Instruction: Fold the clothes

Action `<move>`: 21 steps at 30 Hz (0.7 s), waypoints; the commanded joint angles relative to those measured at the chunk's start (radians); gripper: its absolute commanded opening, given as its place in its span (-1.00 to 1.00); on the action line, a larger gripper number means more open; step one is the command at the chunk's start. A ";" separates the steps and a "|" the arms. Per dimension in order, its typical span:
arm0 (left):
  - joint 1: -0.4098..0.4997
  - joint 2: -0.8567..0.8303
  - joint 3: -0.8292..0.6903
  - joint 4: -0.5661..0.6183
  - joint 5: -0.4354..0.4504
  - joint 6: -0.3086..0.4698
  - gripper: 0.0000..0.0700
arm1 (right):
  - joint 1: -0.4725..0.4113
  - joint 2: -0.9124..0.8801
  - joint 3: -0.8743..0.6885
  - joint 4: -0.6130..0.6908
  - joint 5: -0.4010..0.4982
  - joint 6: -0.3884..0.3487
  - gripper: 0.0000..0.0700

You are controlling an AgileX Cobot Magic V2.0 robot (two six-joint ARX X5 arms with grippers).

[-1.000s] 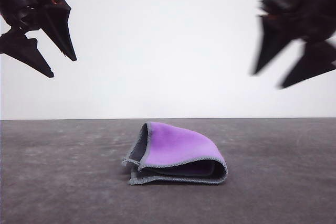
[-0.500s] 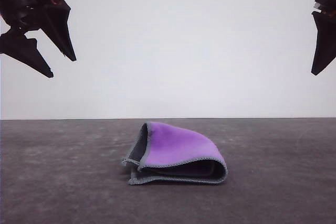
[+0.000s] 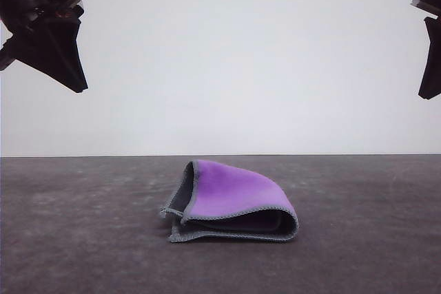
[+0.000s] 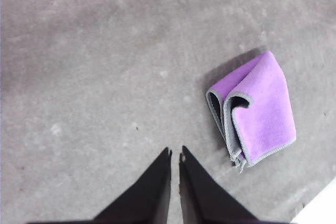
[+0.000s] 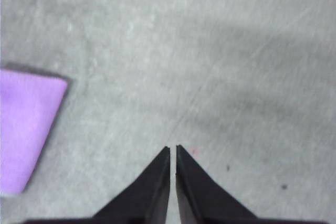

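Cloth (image 3: 233, 203) lies folded near the middle of the grey table (image 3: 76, 239), purple face out, grey edging showing at its open side. Both arms hang high and well apart from it: left gripper (image 4: 175, 155) and right gripper (image 5: 172, 149) each have fingers pressed together, holding nothing. Folding looks done; at most, the bulging top layer calls for flattening.

no readable text or labels
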 commanded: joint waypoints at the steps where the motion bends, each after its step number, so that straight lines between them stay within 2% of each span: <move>1: -0.002 0.010 0.017 0.003 -0.002 -0.007 -0.95 | -0.001 0.009 0.008 0.017 -0.002 0.001 -0.95; 8: -0.002 0.010 0.017 0.003 -0.002 -0.003 -0.95 | -0.001 0.009 0.008 0.061 -0.002 0.001 -0.95; 9: -0.002 0.010 0.017 0.007 -0.003 0.014 -0.95 | -0.001 0.009 0.008 0.070 -0.002 0.001 -0.95; 10: 0.001 0.010 0.017 0.025 -0.006 0.067 -0.95 | -0.001 0.009 0.008 0.079 -0.002 0.001 -0.95; 12: 0.008 0.000 0.013 0.045 -0.015 0.069 -0.95 | -0.001 0.009 0.008 0.093 -0.002 0.001 -0.95; 16: 0.013 -0.057 -0.049 0.201 -0.123 -0.065 -0.95 | -0.001 0.009 0.008 0.125 -0.002 0.001 -0.95; 21: -0.001 -0.246 -0.310 0.494 -0.291 -0.156 -0.95 | -0.001 0.009 0.008 0.140 -0.001 0.001 -0.95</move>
